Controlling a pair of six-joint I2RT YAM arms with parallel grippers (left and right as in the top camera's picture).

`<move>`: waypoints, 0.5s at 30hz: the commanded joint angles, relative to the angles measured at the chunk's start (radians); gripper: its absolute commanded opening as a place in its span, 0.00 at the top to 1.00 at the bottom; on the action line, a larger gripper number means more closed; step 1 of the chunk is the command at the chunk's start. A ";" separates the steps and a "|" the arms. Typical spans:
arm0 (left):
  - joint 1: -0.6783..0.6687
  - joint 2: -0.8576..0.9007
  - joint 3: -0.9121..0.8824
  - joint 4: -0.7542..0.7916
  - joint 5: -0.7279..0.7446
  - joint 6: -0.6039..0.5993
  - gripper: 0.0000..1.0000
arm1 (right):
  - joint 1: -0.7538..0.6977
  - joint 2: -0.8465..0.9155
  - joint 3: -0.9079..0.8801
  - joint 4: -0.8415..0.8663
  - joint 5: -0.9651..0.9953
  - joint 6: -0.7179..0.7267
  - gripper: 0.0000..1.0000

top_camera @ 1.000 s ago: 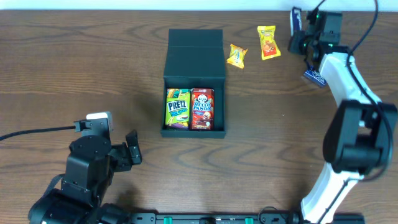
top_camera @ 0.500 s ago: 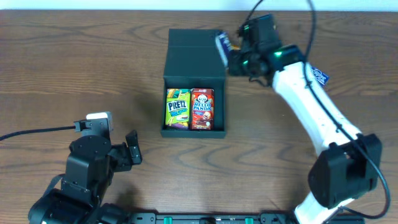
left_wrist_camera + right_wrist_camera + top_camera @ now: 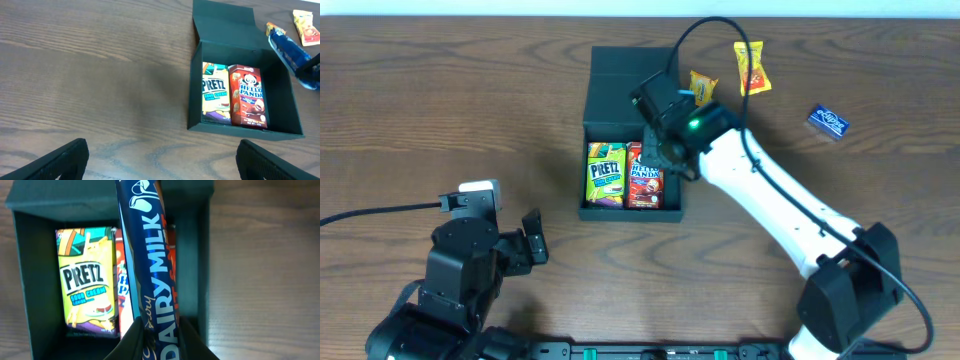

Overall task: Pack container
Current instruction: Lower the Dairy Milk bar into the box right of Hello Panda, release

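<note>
The chocolate bar (image 3: 150,270) clamped in the right end effector (image 3: 159,342) is gleaming in glossy blue wrapper film. Beneath the end effector, the box (image 3: 225,22) is looking like matt black cardboard. Inside it, the yellow carton (image 3: 87,285) and the red carton (image 3: 248,97) are showing smooth printed card. The table (image 3: 90,75) around is showing brown wood grain with a dull sheen.

Panda box (image 3: 122,282) behind chocolate bar (image 3: 150,265)
</note>
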 commanded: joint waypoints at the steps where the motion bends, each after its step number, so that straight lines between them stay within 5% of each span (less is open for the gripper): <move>1: 0.003 -0.003 0.021 0.000 -0.019 0.006 0.05 | 0.039 -0.012 -0.026 -0.010 0.069 0.088 0.99; 15: 0.003 -0.003 0.021 0.000 -0.019 0.006 0.05 | 0.059 -0.012 -0.179 0.041 0.123 0.236 0.99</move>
